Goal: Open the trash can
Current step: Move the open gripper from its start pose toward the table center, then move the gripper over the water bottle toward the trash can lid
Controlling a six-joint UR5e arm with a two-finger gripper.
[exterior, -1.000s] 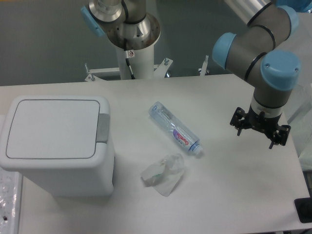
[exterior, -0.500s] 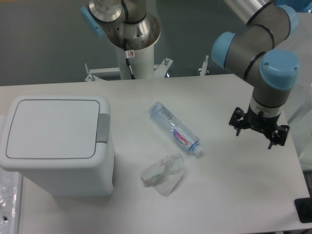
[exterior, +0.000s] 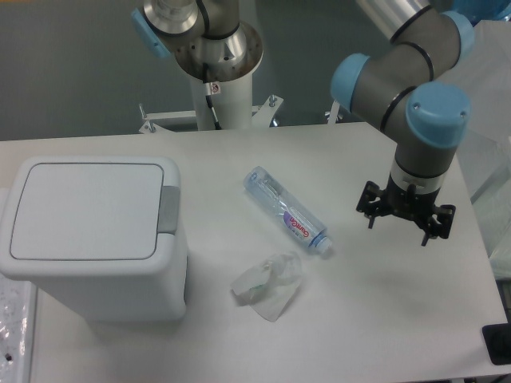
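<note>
The hand (exterior: 397, 227) is seen at the right of the frame, hanging above the counter (exterior: 383, 319) with its fingers spread wide and nothing held between them. A clear plastic bottle (exterior: 286, 211) is laid on its side near the centre, left of the hand and apart from it. A crumpled wrapper (exterior: 268, 284) is found just below the bottle. The trash can (exterior: 96, 235) is placed at the left edge, its lid shut flat and its grey tab turned toward the bottle.

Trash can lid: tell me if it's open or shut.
Shut. The lid lies flat and flush in the trash can rim, no gap showing.
</note>
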